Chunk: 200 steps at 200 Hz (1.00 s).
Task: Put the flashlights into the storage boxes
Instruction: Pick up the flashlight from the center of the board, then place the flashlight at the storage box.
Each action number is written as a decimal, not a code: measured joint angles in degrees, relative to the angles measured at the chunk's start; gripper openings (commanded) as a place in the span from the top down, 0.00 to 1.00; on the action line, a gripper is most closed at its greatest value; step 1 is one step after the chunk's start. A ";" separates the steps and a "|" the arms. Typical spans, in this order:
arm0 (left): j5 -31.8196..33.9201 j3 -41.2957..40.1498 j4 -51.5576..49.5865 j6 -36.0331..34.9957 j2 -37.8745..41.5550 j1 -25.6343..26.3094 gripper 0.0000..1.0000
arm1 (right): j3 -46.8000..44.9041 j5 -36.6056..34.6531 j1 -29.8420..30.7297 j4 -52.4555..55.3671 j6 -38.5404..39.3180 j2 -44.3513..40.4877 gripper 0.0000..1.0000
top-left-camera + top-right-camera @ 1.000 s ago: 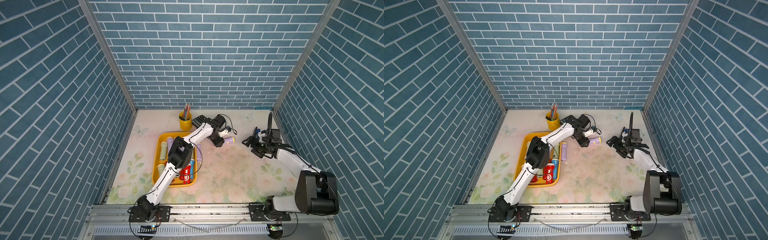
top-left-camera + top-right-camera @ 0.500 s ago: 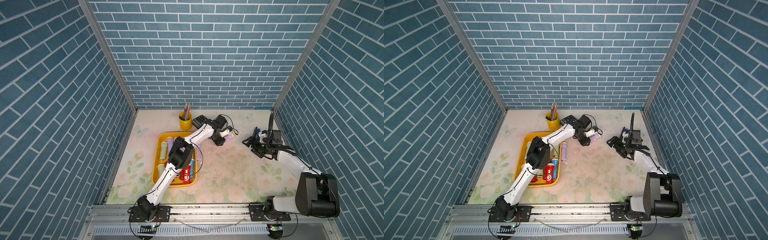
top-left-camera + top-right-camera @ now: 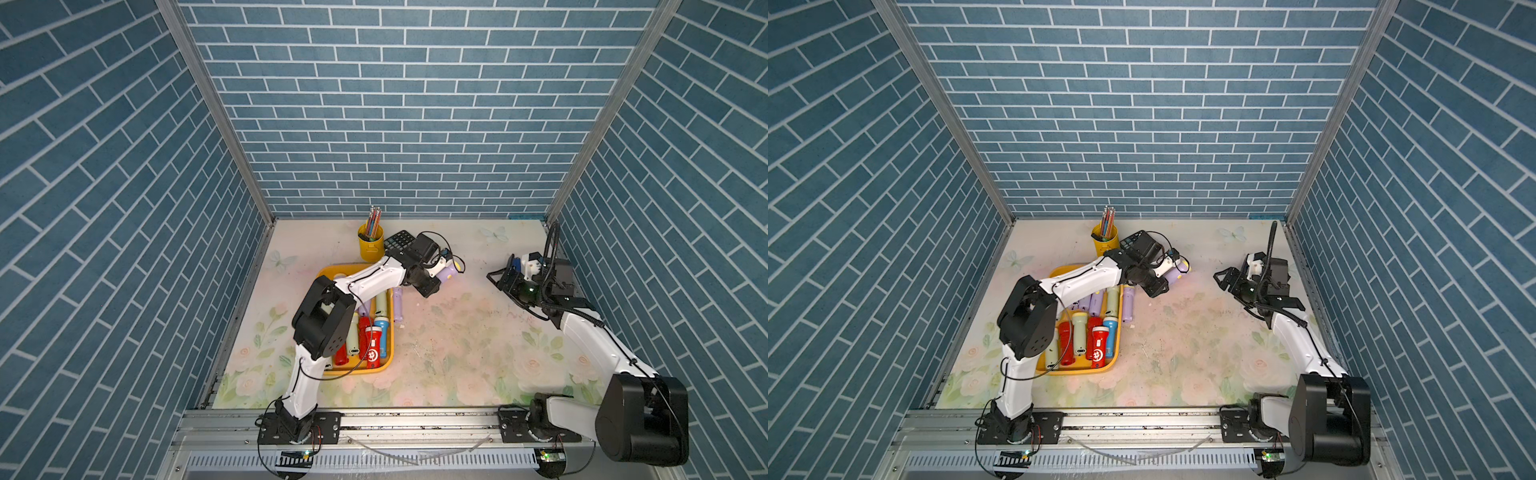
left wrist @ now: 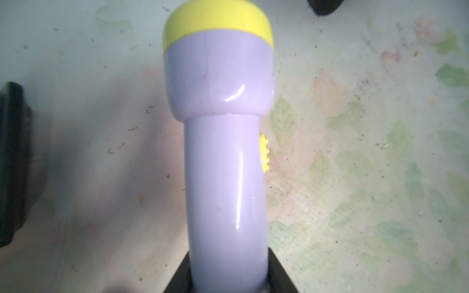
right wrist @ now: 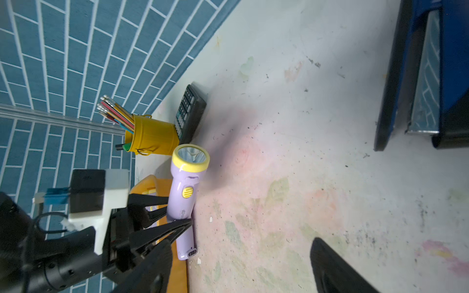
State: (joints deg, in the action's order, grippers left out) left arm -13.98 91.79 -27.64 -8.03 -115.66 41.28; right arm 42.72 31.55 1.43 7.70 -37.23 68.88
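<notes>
Top views, near edge first: a metal rail (image 3: 415,420) carries both arm bases. Past it, on the floral table (image 3: 457,345), the orange-yellow tray (image 3: 392,345) sits on the left side, long axis running near-to-far. Inside it, flashlights (image 3: 372,349) lie packed side by side: red, blue, pale green, w/ lilac ones farther in. The left arm's elbow hides part of the tray. A second lilac flashlight (image 3: 398,305) lies on the table, outside the tray, just beside its right wall and roughly parallel w/ it.

Farther on, the left gripper (image 3: 441,272) is past the tray's far right corner. Its jaws are closed round the handle of the held lilac flashlight (image 3: 450,272), whose yellow head points twd the right arm's side. In the left wrist view the handle runs out from btwn the jaws, yellow switch (image 4: 264,154) on its side, table underneath. It's clear of the table.

The right gripper (image 3: 503,277) is approx level w/ it, well apart, on the right side. Its jaws are spread wide, w/ nothing btwn them. A blue-black stapler (image 3: 515,264) is just beside it, slightly farther back.

Farthest: a black calculator (image 3: 399,240), touching or nearly touching a yellow pencil cup (image 3: 371,246) full of coloured pencils (image 3: 375,216), then the blue brick wall (image 3: 395,104).
</notes>
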 measured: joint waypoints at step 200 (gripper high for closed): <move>1.97 -51.82 38.60 28.30 39.12 0.00 0.84 | 0.09 -1.90 20.00 -14.53 -5.38 -0.61 0.17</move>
State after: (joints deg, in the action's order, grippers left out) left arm -12.01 39.97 10.96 20.27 -76.53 41.28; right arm 42.81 29.65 21.43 -6.83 -42.61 68.27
